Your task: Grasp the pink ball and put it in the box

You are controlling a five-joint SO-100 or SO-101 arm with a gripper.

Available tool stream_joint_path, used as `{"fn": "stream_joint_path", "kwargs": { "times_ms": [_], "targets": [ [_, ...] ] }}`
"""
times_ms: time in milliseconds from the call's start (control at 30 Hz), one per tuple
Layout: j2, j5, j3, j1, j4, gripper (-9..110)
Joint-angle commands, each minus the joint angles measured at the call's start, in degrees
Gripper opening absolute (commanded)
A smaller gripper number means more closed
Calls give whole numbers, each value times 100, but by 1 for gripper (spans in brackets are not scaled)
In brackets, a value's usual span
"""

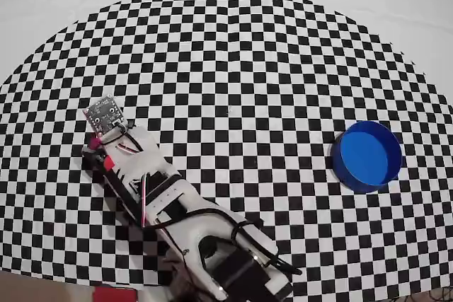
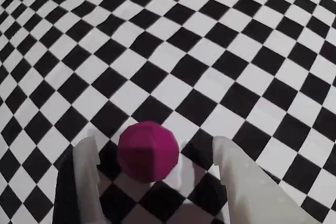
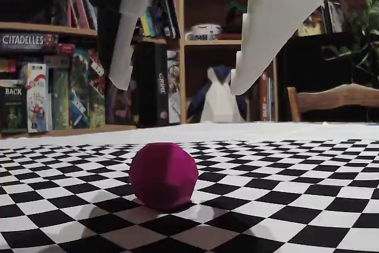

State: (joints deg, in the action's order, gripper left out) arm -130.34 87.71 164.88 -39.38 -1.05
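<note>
The gripper (image 2: pixel 155 174) stands wide apart and holds nothing; in the wrist view its two white fingers (image 2: pixel 86 182) rise from the bottom edge, one at each side of the pink ball (image 2: pixel 148 151). The ball sits on the checkered counter (image 2: pixel 220 51) between the fingers, nearer the left one in that view, with clear gaps on both sides so that neither finger touches it. In the fixed view the gripper (image 3: pixel 180 87) hangs above the pink ball (image 3: pixel 163 175), its fingertips well clear of the ball's top, and the ball rests on the checkered cloth below the gap between them. In the overhead view the arm reaches from the bottom edge toward the left of the counter, and the gripper (image 1: pixel 99 150) is at its far end; a sliver of pink shows beside it, but the ball is mostly hidden under the arm. The blue box (image 1: pixel 367 155) sits on the counter well apart from the gripper, far to the right in the overhead view.
</note>
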Motion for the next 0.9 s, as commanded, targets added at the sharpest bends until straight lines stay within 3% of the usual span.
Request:
{"fn": "stream_joint_path", "kwargs": {
  "times_ms": [0,867],
  "targets": [
    [79,70,-325,9,-88,24],
    [853,70,-589,9,-237,24]
  ]
}}
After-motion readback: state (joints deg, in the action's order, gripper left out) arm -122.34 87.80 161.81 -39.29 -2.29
